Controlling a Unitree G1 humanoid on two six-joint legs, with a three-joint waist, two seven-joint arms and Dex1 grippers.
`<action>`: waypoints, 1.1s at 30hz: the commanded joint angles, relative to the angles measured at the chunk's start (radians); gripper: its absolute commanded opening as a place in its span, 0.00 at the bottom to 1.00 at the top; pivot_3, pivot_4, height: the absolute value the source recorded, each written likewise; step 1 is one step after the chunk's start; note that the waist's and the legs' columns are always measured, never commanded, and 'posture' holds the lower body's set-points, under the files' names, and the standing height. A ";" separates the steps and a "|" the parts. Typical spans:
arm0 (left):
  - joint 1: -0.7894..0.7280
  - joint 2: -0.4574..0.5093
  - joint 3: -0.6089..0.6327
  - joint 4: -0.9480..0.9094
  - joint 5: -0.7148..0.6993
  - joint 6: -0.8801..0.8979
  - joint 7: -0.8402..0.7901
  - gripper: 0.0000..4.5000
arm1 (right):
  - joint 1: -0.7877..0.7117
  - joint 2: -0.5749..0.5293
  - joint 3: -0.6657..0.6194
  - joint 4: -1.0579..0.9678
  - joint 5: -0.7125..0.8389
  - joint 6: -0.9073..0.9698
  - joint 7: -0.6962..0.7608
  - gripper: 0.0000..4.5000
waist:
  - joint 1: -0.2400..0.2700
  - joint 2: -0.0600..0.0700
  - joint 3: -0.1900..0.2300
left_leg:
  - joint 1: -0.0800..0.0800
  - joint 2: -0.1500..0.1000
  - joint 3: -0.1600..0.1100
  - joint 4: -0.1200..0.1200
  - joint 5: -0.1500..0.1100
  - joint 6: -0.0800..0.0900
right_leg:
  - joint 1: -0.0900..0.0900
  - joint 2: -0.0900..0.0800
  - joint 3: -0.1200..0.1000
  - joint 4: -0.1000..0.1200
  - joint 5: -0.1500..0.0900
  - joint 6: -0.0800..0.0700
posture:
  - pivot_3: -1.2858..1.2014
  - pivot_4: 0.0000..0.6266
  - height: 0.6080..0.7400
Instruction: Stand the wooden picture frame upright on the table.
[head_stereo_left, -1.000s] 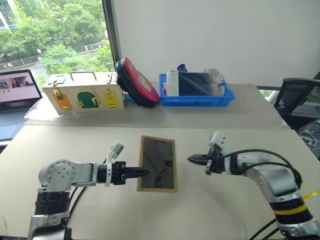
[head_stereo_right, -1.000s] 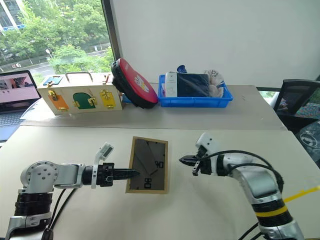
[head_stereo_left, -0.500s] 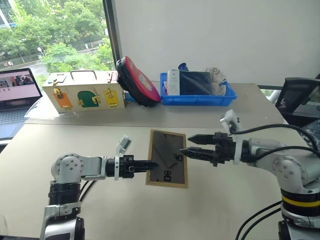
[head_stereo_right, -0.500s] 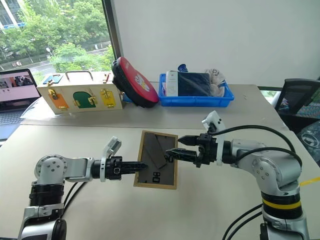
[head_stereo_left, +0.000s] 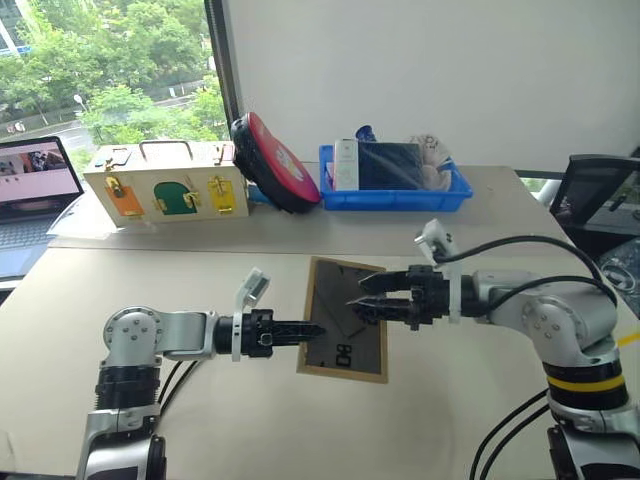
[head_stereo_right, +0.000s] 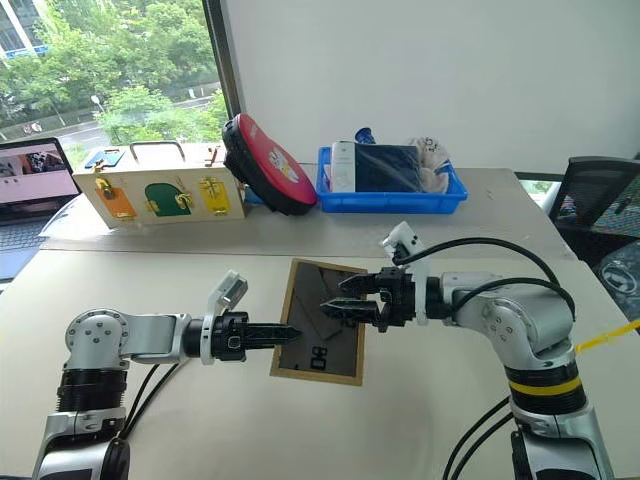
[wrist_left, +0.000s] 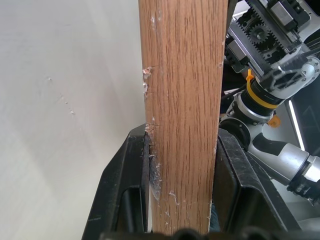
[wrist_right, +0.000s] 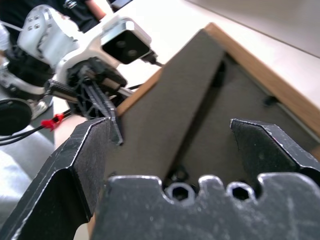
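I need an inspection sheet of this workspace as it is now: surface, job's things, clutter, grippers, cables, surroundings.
Surface: beige table, seam across it.
Job's things: wooden picture frame, dark back up, one edge lifted.
Clutter: cream box, red disc, blue bin.
Grippers: left gripper shut on the frame's edge; right gripper open over the fold-out stand.
Cables: black cables along the right arm.
Surroundings: laptop, window, chair.

A cream wooden box (head_stereo_left: 166, 187) with orange, green and yellow doors stands at the far left of the counter. A red and black disc (head_stereo_left: 273, 163) leans against its right end. Beside that sits a blue tray (head_stereo_left: 393, 193) of oddments. A laptop (head_stereo_left: 36, 198) lies further left, and a black chair (head_stereo_left: 592, 199) is at the right.
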 joint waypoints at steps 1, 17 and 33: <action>-0.017 0.000 -0.002 -0.025 -0.097 -0.019 0.002 0.26 | -0.013 0.008 0.041 -0.008 0.015 -0.016 0.036 0.98 | 0.001 0.000 0.000 | 0.000 0.000 0.000 0.000 0.000 0.000 | 0.000 0.000 0.000 0.000 0.000 0.000 | 0.52 0.24 0.96; -0.024 0.048 -0.059 0.004 -0.208 -0.096 0.090 0.26 | 0.025 -0.047 -0.127 -0.113 0.264 0.002 0.138 0.98 | 0.002 0.000 0.000 | 0.000 0.000 0.000 0.000 0.000 0.000 | 0.000 0.000 0.000 0.000 0.000 0.000 | 0.52 0.24 0.96; -0.022 0.158 -0.159 0.067 -0.382 -0.147 0.079 0.26 | 0.198 -0.338 -0.135 -0.135 -0.123 -0.333 0.086 0.98 | 0.004 0.000 0.000 | 0.000 -0.001 0.000 0.000 0.000 0.000 | 0.000 -0.001 0.000 -0.001 0.000 0.001 | 0.52 0.24 0.96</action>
